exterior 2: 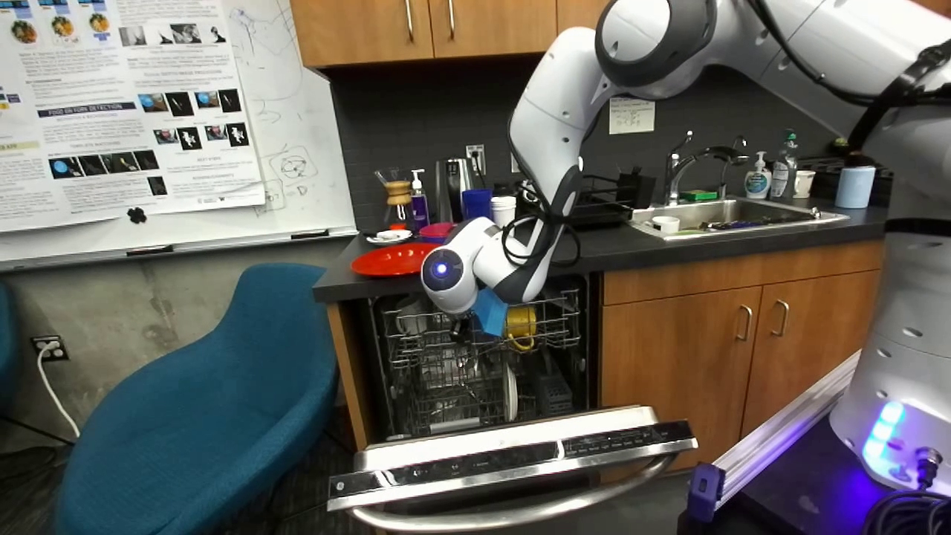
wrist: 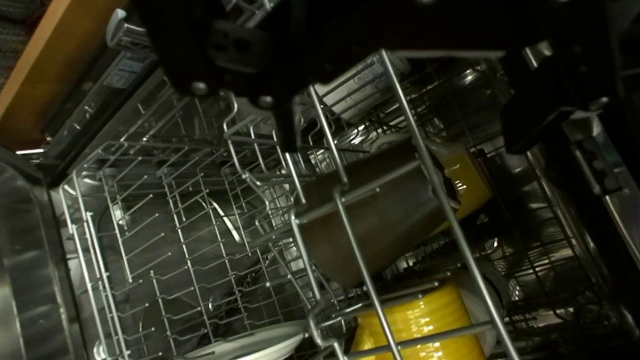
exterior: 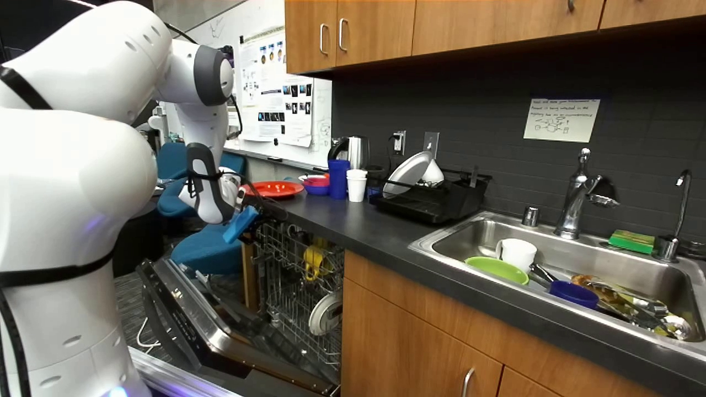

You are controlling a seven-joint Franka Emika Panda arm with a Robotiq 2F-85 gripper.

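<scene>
Arm (exterior 2: 550, 141) bent down to the open dishwasher (exterior 2: 587, 349); end effector (wrist: 402, 146) at the upper rack (wrist: 450, 215), below the edge of the table (exterior: 380, 229). Wrist view: fingers (wrist: 286, 125) come in from the top, spread wide apart, rack wires and a dark brown cup (wrist: 372, 220) showing beneath and between them. Whether either finger touches a wire, cannot tell. A flat blue piece (exterior: 241, 224) sits at the end effector in both exterior views; what it is, unclear.

Upper rack is inside the dishwasher. Dark brown cup lies tilted behind its wires; a yellow mug (wrist: 430, 315) near it, another yellow piece (wrist: 469, 182) just beside, partly hidden by the cup. Lower down, a white plate (exterior: 325, 314) stands on edge. Dishwasher door (exterior 2: 520, 464) tilted partway down.

On the table, dishwasher end: red plate (exterior 2: 390, 260), tall blue cup (exterior: 338, 182), stacked white cups (exterior: 357, 187). Farther along, a black dish rack (exterior: 471, 196) with a second white plate (exterior: 408, 173) leaning in it. Then the sink (exterior: 427, 242): white mug (exterior: 520, 255), light green bowl (exterior: 496, 270), dark blue bowl (exterior: 573, 294). Green-and-yellow sponge (exterior: 631, 241) on its back ledge.
</scene>
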